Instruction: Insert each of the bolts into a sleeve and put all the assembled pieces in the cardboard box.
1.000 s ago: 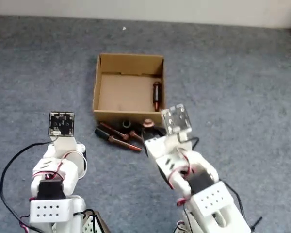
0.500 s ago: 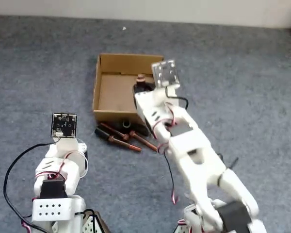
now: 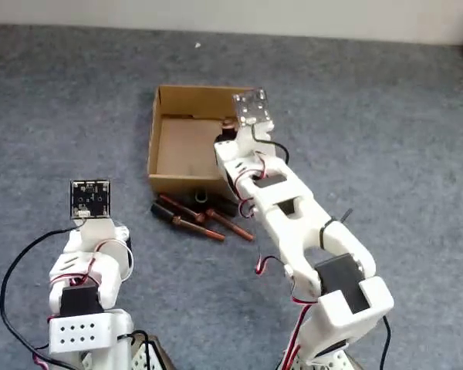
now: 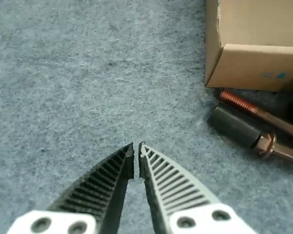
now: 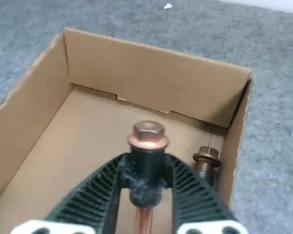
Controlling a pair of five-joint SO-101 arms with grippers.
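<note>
Cardboard box (image 3: 185, 183): right pincer (image 5: 147, 166) opens around sleeved bolt (image 5: 148, 136) above; loose bolts (image 4: 263, 143) beside.

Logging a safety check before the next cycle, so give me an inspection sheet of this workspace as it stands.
Surface: grey carpet, no spills seen.
Job's things: cardboard box open, one assembled piece inside by its wall; loose bolts and sleeves on the carpet in front of the box.
Clutter: small white speck beyond the box.
Grippers: right gripper opening around a bolt-in-sleeve piece above the box; left gripper shut, empty, over bare carpet.
Cables: black cable looping beside the left arm's base; red wires along the right arm.
Surroundings: pale wall strip past the carpet's far edge.
</note>
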